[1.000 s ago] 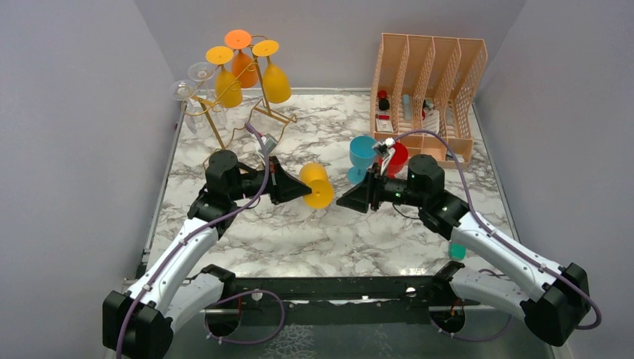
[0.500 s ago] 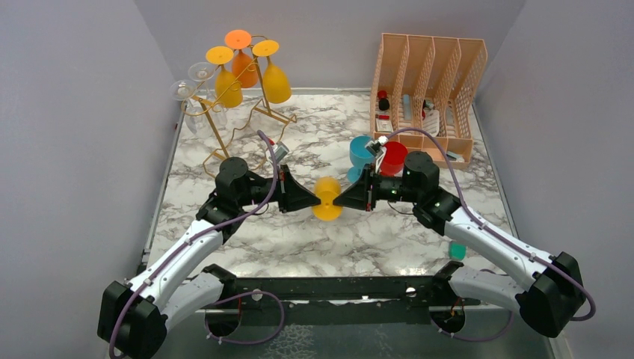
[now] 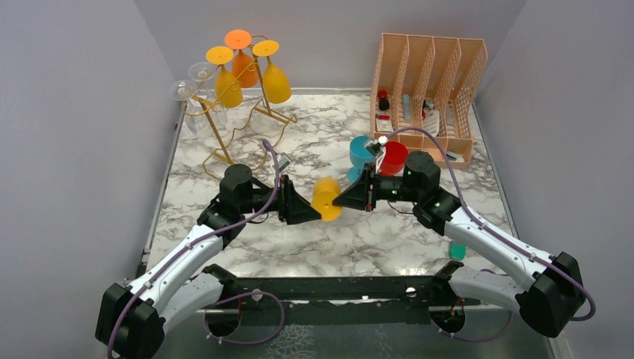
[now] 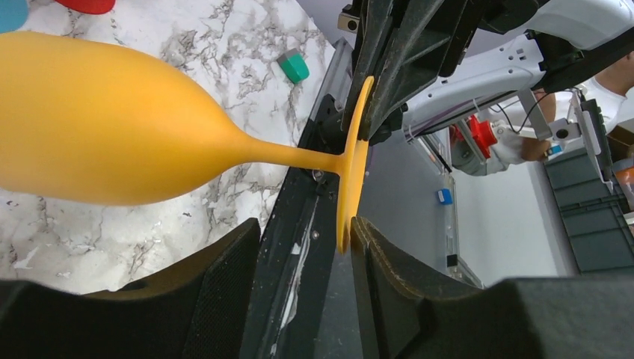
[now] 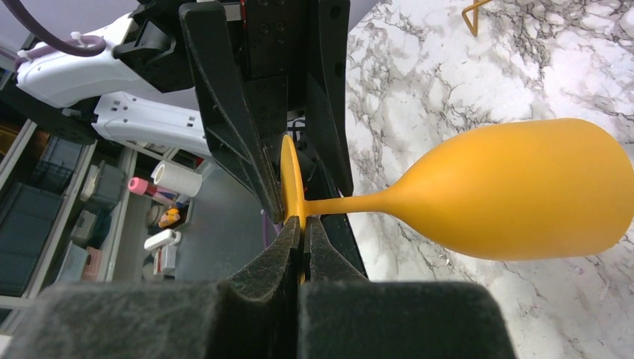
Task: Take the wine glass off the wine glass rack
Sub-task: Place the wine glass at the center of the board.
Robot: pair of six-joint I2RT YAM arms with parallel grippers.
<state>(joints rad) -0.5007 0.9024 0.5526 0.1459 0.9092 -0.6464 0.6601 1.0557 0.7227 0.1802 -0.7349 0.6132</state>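
The yellow-orange plastic wine glass (image 3: 327, 198) hangs sideways above the white marble tabletop (image 3: 389, 239), well apart from the tall gold wire rack (image 3: 217, 136). The right end effector (image 5: 300, 224) is clamped on its round foot. The left end effector (image 4: 305, 224) stands open astride that foot.

I log the wine glass (image 3: 326, 198) as plain yellow-orange, unpatterned. The wine glass rack (image 3: 215, 133) is gold wire; on it are two yellow glasses (image 3: 275, 82), one deeper orange glass (image 3: 243, 67) and clear glasses (image 3: 184, 91). The table (image 3: 389, 239) is white marble with grey veining. The file organiser (image 3: 430, 67) is peach, lattice-patterned. One cup (image 3: 361, 152) is teal, the other cup (image 3: 395, 157) red. The small block (image 3: 457, 251) is green. The arms (image 3: 187, 254) are white with black joints; the cables (image 3: 426, 132) are purple.
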